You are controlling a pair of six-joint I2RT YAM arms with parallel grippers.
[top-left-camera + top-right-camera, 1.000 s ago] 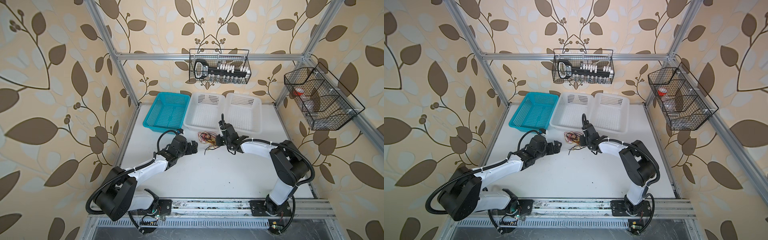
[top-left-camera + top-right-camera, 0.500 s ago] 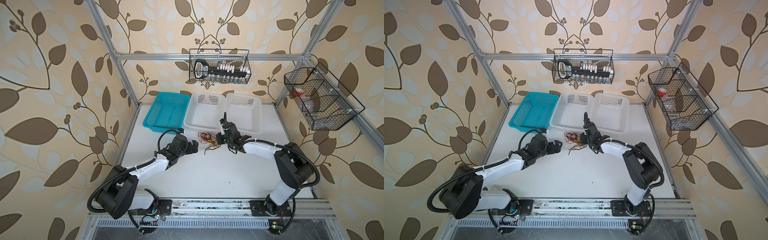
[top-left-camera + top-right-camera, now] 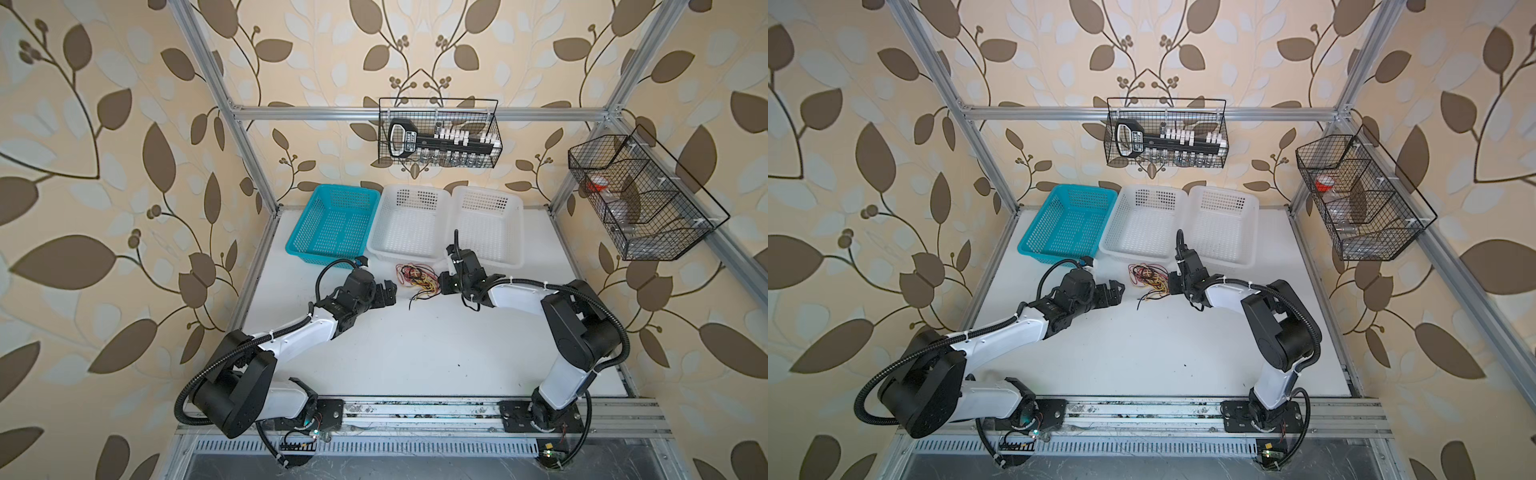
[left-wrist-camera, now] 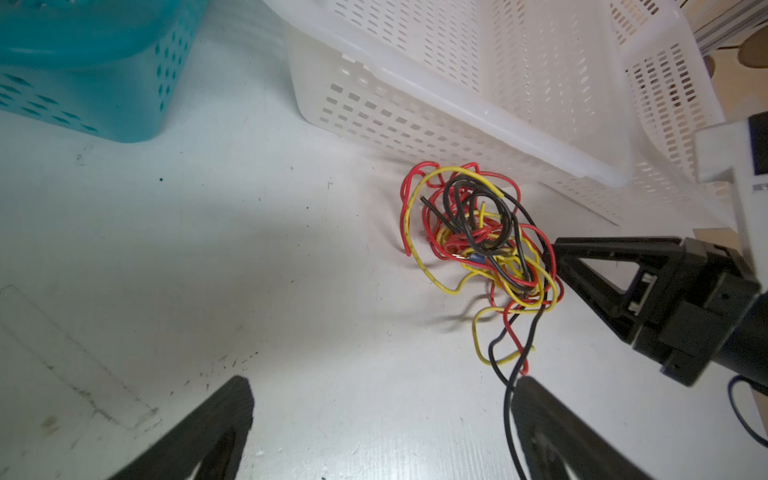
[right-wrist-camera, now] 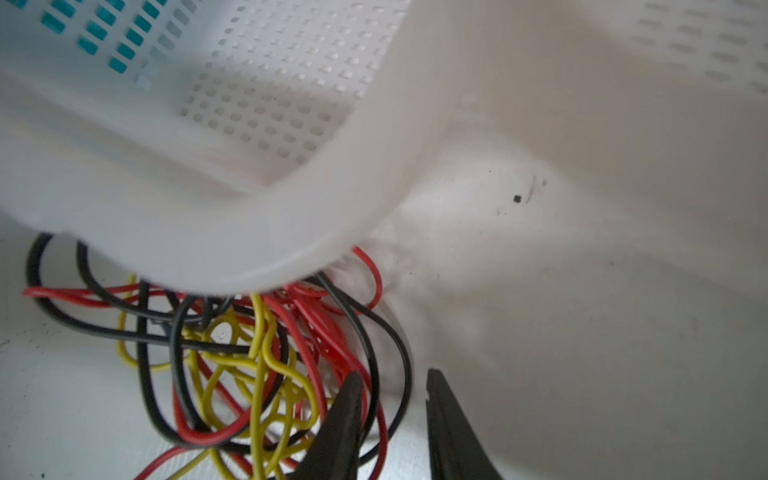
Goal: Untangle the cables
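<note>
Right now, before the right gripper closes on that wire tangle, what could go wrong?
1. The right gripper has its tips among several overlapping loops of the cables; closing may pinch more than one and tighten the knot.
2. The tangle lies right by the middle white basket; a pull could snag its rim or drag it.
3. A black strand runs beside a finger of the open left gripper and might catch.

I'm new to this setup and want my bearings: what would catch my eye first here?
A bright tangle of red, yellow and black cables lies on the white table, just before the two white baskets. The right tool, jaws slightly parted, sits at its edge; the left tool gapes wide open, facing it from the other side.
</note>
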